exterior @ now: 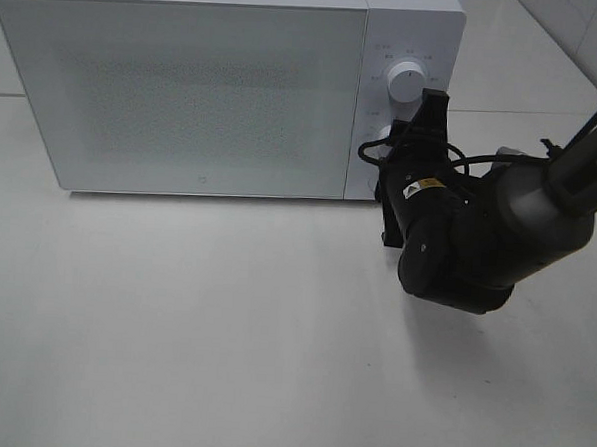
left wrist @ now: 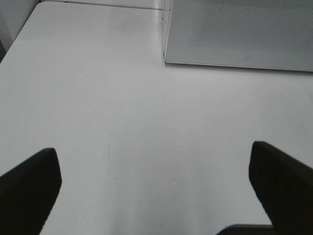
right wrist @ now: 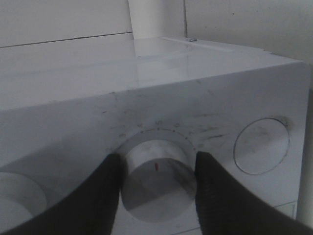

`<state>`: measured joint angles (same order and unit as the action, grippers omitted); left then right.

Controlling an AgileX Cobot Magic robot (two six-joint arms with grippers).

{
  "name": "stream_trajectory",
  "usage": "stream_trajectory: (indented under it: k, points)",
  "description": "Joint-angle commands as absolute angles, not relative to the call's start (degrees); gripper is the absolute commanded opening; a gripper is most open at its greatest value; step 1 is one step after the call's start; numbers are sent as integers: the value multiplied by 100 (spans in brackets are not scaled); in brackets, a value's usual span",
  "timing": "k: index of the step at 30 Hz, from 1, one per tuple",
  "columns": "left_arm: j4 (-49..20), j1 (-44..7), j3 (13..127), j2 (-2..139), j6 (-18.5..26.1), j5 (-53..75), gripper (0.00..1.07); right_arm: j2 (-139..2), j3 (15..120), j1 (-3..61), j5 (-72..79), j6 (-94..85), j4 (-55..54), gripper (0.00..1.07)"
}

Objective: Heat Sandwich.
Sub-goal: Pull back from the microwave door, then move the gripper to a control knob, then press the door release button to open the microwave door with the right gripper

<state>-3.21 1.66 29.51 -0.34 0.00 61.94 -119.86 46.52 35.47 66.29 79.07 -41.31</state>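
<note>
- The right end effector [right wrist: 159, 161] is closed on the knob [right wrist: 157, 178], with one finger pressed to each side of it.
- In the high view this is the lower of two dials on the right of the microwave [exterior: 205, 88]. The top knob [exterior: 406, 82] is free.
- The knob's axis points straight out of the front panel toward the near side, in line with the end effector. The coming move looks like a twist about that axis (a red tick on the knob's face marks its setting).
- The left end effector [left wrist: 156, 196] is wide open and empty, over bare table [exterior: 223, 330] to the near left of the microwave. It is well away from the dials, so the right arm is the one placed for the job.
- The microwave door [exterior: 184, 107] is shut and nothing shows through it.
- The sandwich is in none of the views. It is probably behind that door, but that is a guess.
</note>
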Motion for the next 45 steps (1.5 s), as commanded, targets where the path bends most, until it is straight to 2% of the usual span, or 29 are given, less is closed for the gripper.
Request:
stream_trajectory:
  k: [1,4,6,7,9,11,12,15,32,41,45]
  points:
    - [-384,178,2939,-126,0,6119,99,-11952,4750,3535,6801,7718,-4074,32]
    - [-384,178,2939,-126,0,6119,99,-11952,4750,3535,6875,7643,-4177,38]
    - [-384,178,2939,-126,0,6119,99,-11952,4750,3535,6921,7363,-4349,49]
    - [-384,178,2939,-126,0,6119,99,-11952,4750,3535,6921,7363,-4349,49]
    - [-384,178,2939,-126,0,6119,99,-11946,4750,3535,6921,7219,-4481,61]
    - [-384,178,2939,-126,0,6119,99,-11929,4750,3535,6939,7128,-4475,68]
    - [-384,178,2939,-126,0,6119,99,-11929,4750,3535,6939,7128,-4475,68]
    - [-384,178,2939,-126,0,6119,99,-11929,4744,3552,6864,7087,-4366,78]
    - [-384,178,2939,-126,0,6119,99,-11092,3782,3552,5873,6560,-3541,76]
    - [-384,178,2939,-126,0,6119,99,-10336,3283,3535,5013,5288,-2722,76]
    - [-384,178,2939,-126,0,6119,99,-9843,3289,3535,3930,3885,-2527,76]
